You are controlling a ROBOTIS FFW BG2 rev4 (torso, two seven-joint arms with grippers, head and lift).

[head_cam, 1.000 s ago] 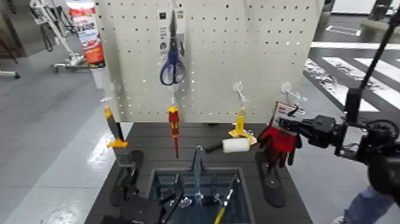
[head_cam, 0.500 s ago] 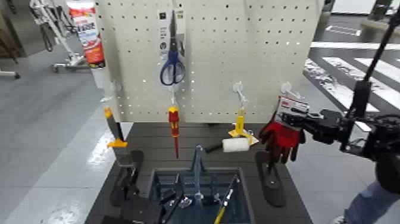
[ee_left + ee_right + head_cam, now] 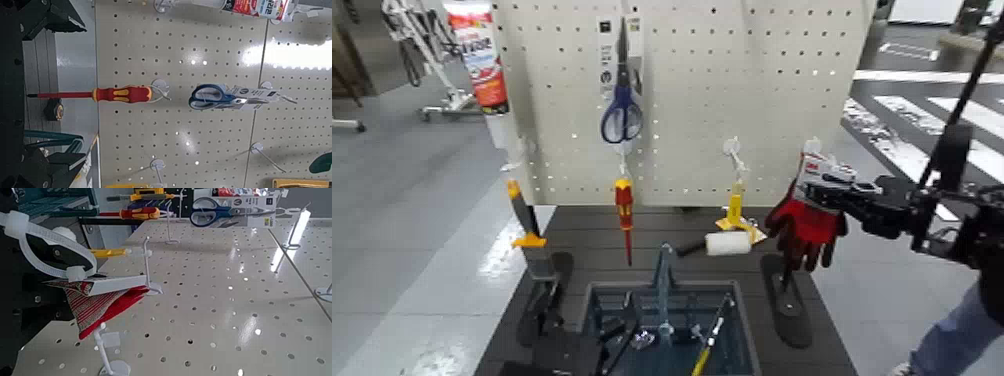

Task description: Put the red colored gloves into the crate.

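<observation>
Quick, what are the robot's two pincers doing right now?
Left pincer: open, holding nothing.
Right pincer: closed on the red work gloves at their card, by the pegboard.

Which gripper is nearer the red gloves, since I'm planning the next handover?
Right: the right gripper is at their card. The left gripper is low beside the crate.

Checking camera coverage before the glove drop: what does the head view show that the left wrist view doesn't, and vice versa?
Head only: red gloves hung by the pegboard's right side, right gripper shut on their card.
Left wrist only: dark green item at the frame edge, can't tell what.
Both: pegboard, red-yellow screwdriver, blue scissors, left arm with open gripper.
</observation>
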